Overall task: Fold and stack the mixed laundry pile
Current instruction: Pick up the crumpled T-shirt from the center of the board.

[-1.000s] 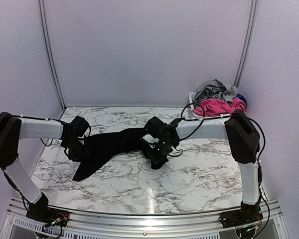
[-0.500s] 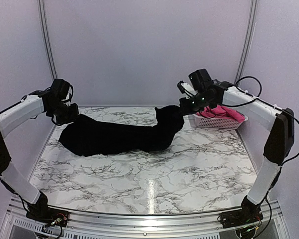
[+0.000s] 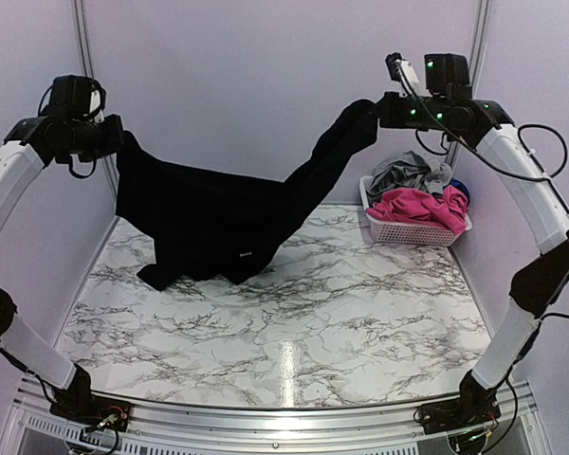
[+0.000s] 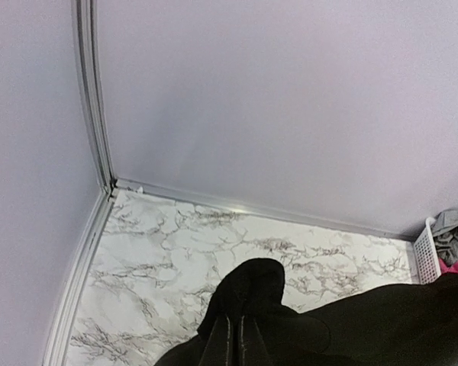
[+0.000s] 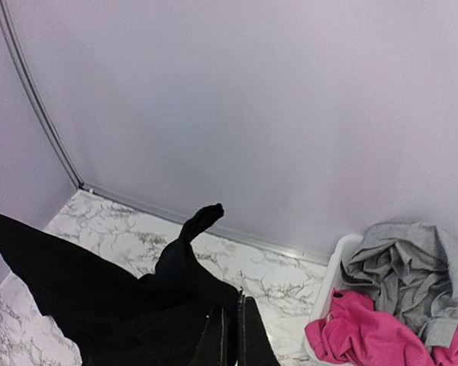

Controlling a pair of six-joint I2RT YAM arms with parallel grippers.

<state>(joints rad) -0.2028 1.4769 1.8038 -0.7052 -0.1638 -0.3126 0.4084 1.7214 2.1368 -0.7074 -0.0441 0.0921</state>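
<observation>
The black cloth (image 3: 218,218) is held up above the table (image 3: 360,322), stretched between both arms and sagging in the middle. One upper corner is pinched in the left gripper (image 3: 116,140), high on the left near the wall. In the left wrist view its fingers (image 4: 221,347) are seen pressed together, with black fabric bunched around them. The other end of the cloth is gathered into a narrow strip and pinched in the right gripper (image 3: 377,110), high on the right. In the right wrist view that pair is likewise seen closed on the fabric. The lowest fold hangs down over the left rear of the table; whether it touches the marble cannot be told for certain. The rest of the pile is kept in the white basket (image 3: 417,233) at the right rear corner. A pink piece (image 3: 412,204) lies on top toward the front, grey trousers (image 3: 408,171) are heaped behind it, and a blue piece (image 3: 460,188) is glimpsed at the right edge. The basket stands apart from the hanging cloth.
</observation>
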